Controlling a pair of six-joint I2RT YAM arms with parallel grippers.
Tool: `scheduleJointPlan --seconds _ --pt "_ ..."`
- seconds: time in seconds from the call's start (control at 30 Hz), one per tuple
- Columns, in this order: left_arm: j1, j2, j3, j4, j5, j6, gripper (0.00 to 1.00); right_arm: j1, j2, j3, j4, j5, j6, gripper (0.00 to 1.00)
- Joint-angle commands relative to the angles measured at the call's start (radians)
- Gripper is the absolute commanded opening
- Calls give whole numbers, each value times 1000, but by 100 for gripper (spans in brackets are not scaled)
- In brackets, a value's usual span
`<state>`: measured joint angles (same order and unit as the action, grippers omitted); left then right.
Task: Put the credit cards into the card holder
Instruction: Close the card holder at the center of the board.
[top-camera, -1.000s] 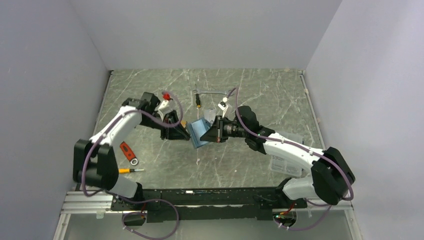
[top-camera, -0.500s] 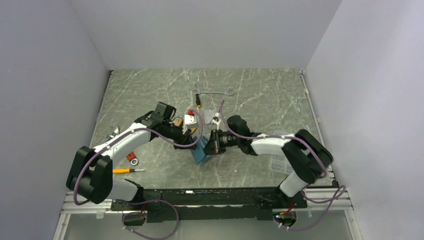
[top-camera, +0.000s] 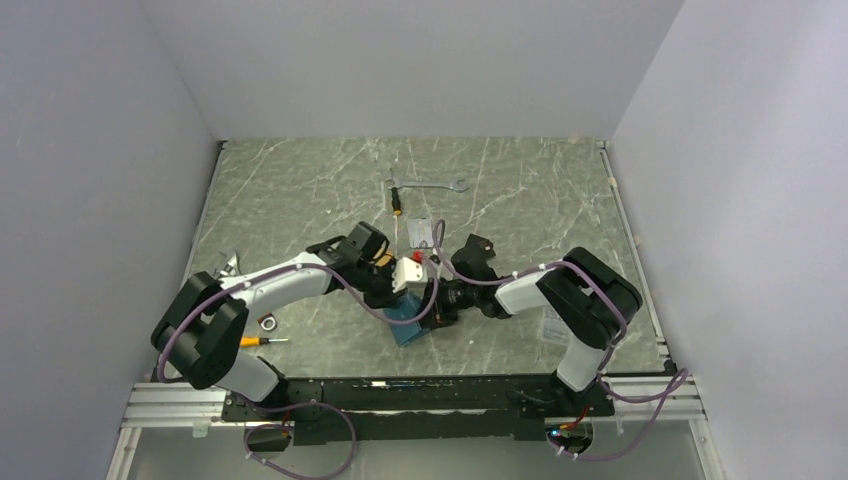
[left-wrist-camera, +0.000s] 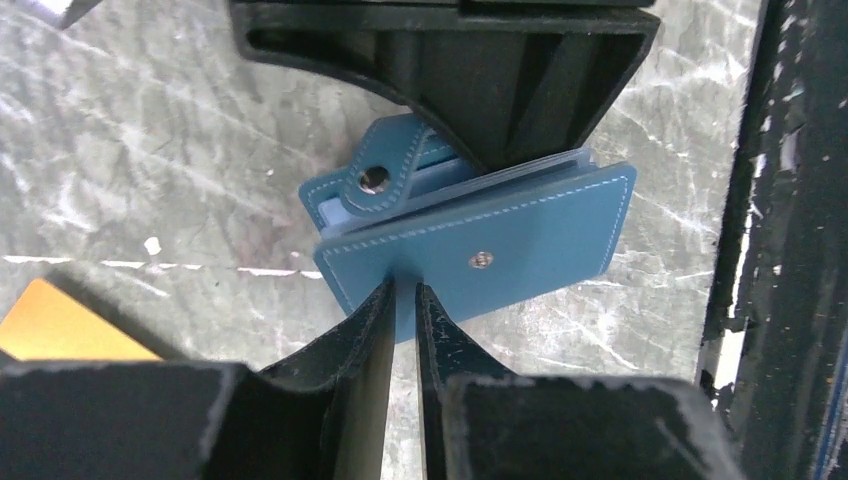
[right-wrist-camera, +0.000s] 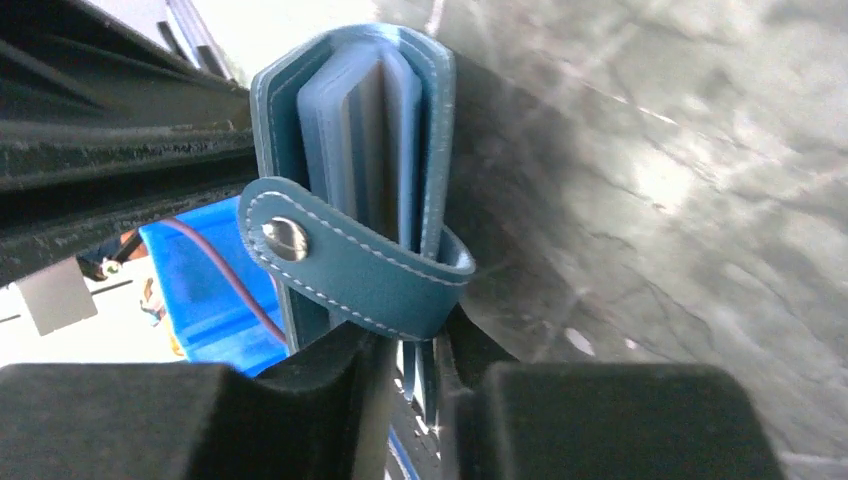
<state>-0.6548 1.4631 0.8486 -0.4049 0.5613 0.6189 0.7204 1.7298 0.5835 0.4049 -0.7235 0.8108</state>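
Note:
The teal-blue card holder (top-camera: 405, 320) is held off the table between the two arms, near the front middle. My left gripper (left-wrist-camera: 402, 290) is shut on the edge of its outer cover (left-wrist-camera: 500, 235), beside the snap stud. My right gripper (right-wrist-camera: 410, 345) comes in from the opposite side, just under the snap tab (right-wrist-camera: 350, 265). Its jaws stand narrowly open around a cover edge, with a slit of light beside it. The pale blue pockets (right-wrist-camera: 365, 120) are pressed together, and I see no card in them. One orange-gold credit card (left-wrist-camera: 60, 325) lies on the table by my left fingers.
A wrench (top-camera: 430, 186), a small yellow-handled screwdriver (top-camera: 398, 205) and a clear packet (top-camera: 420, 232) lie behind the arms. An orange-handled screwdriver (top-camera: 258, 341) lies front left. The black front rail (left-wrist-camera: 790, 240) runs close beside the holder.
Both arms have carried the card holder toward the near edge, and the left arm has swung right. The right jaws have parted slightly; the left grip is unchanged.

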Motion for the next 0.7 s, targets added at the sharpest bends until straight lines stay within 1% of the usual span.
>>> scheduleJointPlan --seconds 0.0,0.07,0.1,0.2,0.27,0.43,0.67 --pt "-74 33 12 19 -131 62 19 -5 13 -21 15 67 -18 29" --pt "-91 43 18 11 -153 79 19 -5 5 -26 -16 106 -28 40" --pt "-99 48 18 7 -164 91 19 -7 -5 -30 -28 124 -31 45" --pt "-139 58 15 0 -201 122 19 -9 -44 -50 -63 185 -43 51" --pt "-155 62 18 -1 -218 129 19 -12 -78 -61 -87 238 -48 51" --pt "-164 60 31 -21 -220 130 18 -11 -142 -65 -167 348 -61 45" --pt "-137 34 85 -94 -172 116 19 -6 -206 -87 -215 388 -48 44"
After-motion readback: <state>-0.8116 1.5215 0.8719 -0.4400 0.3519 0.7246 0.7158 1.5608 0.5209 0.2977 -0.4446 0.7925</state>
